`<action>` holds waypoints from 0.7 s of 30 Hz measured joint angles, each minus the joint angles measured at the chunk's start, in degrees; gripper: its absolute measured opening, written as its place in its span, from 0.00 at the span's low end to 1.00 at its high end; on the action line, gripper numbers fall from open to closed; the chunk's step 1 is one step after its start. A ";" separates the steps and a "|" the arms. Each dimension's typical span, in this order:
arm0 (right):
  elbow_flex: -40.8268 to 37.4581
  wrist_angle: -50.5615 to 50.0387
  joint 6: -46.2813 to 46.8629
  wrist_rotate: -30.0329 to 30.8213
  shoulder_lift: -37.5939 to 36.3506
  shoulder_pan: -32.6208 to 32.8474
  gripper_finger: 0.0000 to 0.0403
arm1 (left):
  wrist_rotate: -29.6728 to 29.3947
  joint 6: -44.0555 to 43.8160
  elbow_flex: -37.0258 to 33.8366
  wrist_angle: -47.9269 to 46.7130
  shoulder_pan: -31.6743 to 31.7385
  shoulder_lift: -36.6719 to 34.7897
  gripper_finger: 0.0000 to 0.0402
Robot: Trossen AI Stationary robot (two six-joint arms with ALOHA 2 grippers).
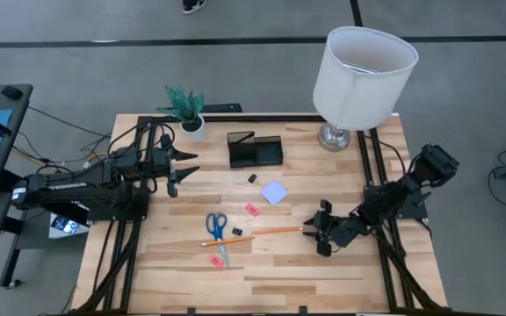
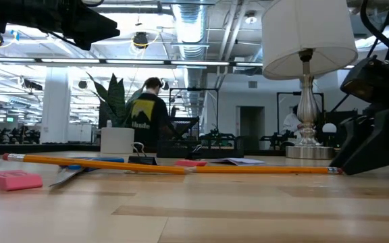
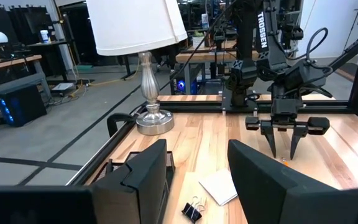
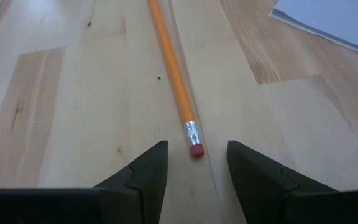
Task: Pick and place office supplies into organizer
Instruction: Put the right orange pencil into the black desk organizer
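An orange pencil [image 1: 276,230] lies flat on the table, its eraser end [image 4: 196,149] toward my right gripper [image 4: 196,165]. That gripper is open and slants down, its fingers on either side of the eraser tip without touching it. A second pencil [image 1: 227,240], blue-handled scissors [image 1: 217,226], pink erasers [image 1: 252,209], black clips [image 1: 252,178] and a pale note pad [image 1: 274,192] lie on the table. The black organizer [image 1: 255,150] stands at the far middle. My left gripper [image 1: 183,167] waits open and level above the table's left side.
A white-shaded lamp [image 1: 358,79] stands at the far right corner and a potted plant [image 1: 191,123] at the far left. Bare wood lies along the near edge. A person stands in the room beyond the table [image 2: 147,111].
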 joint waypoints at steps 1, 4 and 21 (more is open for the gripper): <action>0.00 -0.10 -0.01 -0.30 -0.05 -0.10 0.41 | 0.00 0.00 0.00 0.02 0.00 0.00 0.41; -0.03 -0.05 -0.02 -0.55 -0.05 -0.12 0.41 | 0.00 0.00 0.00 0.00 0.00 0.00 0.41; 1.49 -0.56 -2.38 -3.11 0.14 -2.00 0.41 | 0.02 0.00 0.00 -1.26 0.00 0.00 0.41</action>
